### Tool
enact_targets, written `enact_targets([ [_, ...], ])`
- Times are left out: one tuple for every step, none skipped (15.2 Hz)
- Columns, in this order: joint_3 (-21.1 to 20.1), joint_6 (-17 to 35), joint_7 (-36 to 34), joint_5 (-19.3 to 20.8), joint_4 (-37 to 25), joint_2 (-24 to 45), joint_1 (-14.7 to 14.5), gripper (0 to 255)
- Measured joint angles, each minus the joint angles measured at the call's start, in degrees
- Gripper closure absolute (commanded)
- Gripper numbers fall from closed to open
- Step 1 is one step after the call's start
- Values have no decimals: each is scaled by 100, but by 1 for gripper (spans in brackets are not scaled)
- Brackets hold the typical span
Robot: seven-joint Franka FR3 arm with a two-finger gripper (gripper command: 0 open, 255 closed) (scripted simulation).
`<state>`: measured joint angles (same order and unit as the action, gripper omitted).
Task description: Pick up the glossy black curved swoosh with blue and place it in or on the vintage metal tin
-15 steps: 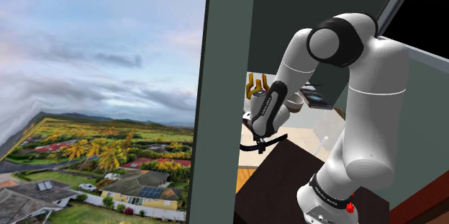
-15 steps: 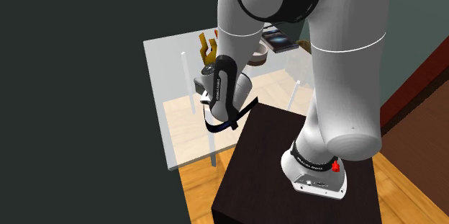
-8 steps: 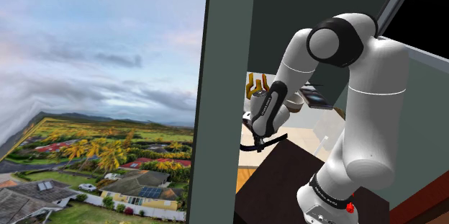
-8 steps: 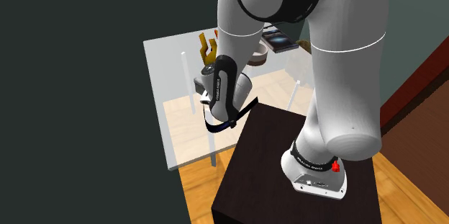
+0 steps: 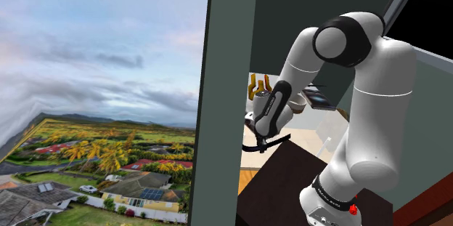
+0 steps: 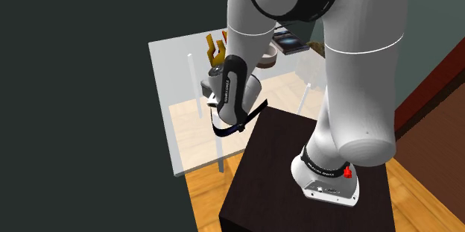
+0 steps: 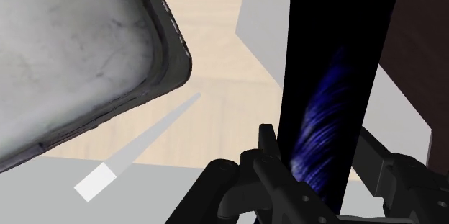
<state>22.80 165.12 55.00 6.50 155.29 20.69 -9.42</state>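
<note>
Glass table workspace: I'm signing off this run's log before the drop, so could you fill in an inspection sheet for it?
Surface: glass table on white legs, next to the dark stand.
Job's things: black swoosh with blue streaks, clasped in the gripper; worn grey tin with a dark rim.
Clutter: yellow-brown forked piece; dark flat slab.
Gripper: gripper shut on the swoosh, with the tin off to one side of it.
Cables: nothing seen.
Surroundings: wooden floor, dark green wall, landscape backdrop, black area.
</note>
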Motion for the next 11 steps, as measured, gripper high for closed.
enact_targets([
  [58,-74,-22,42,19,-94,-49,255],
  [130,-157,-39,96,41,-202,-96,255],
  [209,-268,-69,159,55,-329,-154,255],
  [268,-323,-86,213,81,-413,-186,255],
  [341,-403,-115,282,109,-523,-231,255],
  [413,-516,-151,357,116,-648,-280,255],
  [472,-607,-192,426,128,-755,-322,255],
  [528,-689,-227,497,147,-858,-356,255],
  [595,-771,-295,596,193,-991,-407,255],
  [651,-897,-348,685,196,-1129,-446,255],
  [694,-1012,-404,768,204,-1257,-479,255],
])
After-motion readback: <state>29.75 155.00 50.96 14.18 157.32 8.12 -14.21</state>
